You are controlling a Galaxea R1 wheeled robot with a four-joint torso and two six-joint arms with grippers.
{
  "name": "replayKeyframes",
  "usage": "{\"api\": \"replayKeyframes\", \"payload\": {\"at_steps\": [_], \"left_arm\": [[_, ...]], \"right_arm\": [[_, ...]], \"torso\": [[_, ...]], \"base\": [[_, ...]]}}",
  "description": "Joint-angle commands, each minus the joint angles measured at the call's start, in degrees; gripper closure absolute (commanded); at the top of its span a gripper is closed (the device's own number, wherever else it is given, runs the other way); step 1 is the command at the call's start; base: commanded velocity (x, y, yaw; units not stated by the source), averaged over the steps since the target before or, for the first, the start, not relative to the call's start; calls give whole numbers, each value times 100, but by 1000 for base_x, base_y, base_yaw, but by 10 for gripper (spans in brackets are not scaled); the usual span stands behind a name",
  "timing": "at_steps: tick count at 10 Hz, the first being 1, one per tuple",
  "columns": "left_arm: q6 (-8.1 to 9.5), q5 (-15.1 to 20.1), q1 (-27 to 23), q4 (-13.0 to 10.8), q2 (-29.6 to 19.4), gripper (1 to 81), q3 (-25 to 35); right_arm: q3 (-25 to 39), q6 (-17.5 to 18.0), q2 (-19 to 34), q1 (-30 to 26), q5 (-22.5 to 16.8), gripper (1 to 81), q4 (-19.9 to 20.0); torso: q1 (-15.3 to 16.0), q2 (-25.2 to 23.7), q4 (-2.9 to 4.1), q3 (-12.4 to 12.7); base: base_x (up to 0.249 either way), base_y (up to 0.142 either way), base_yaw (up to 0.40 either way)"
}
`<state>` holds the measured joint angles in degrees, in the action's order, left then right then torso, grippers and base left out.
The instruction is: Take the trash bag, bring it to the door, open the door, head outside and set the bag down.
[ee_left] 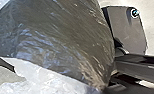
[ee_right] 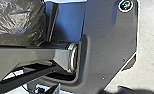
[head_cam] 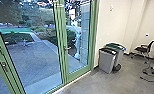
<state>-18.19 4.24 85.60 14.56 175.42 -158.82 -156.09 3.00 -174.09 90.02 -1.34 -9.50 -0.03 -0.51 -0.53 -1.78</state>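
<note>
A dark trash bag (ee_left: pixel 68 35) bulges near the robot's base (ee_left: pixel 129 30), closer to the left wrist than the right; either gripper's hold cannot be made out. Ahead, slightly left, a green-framed glass door (head_cam: pixel 79 47) stands shut, its handle (head_cam: pixel 67 48) well apart from the bag.

A bulging, glossy dark trash bag (ee_left: pixel 65 37), its plastic creased, is seen close beside the robot, while a green-framed glass door (head_cam: pixel 79 45) with a lever handle (head_cam: pixel 67 47) stands closed.
</note>
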Motion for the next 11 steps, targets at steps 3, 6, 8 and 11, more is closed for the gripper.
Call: {"api": "replayKeyframes", "payload": {"at_steps": [3, 6, 8, 11], "left_arm": [[-44, 358, -259, -32, 37, 811, 9], [-44, 358, -259, -32, 37, 811, 9], [-44, 358, -259, -32, 37, 811, 9], [-44, 358, -259, -32, 28, 811, 9]], "right_arm": [[18, -1, -23, -234, -314, 10, -35], [9, -1, -14, -224, -314, 10, -35], [-34, -1, -23, -225, -323, 10, -35], [-35, -10, -23, -234, -341, 10, -44]], "torso": [[3, 0, 0, 0], [3, 0, 0, 0], [3, 2, 0, 0], [3, 0, 0, 0]], "base": [[138, 0, 0], [139, -46, 0], [140, -73, 0], [140, -73, 0]]}}
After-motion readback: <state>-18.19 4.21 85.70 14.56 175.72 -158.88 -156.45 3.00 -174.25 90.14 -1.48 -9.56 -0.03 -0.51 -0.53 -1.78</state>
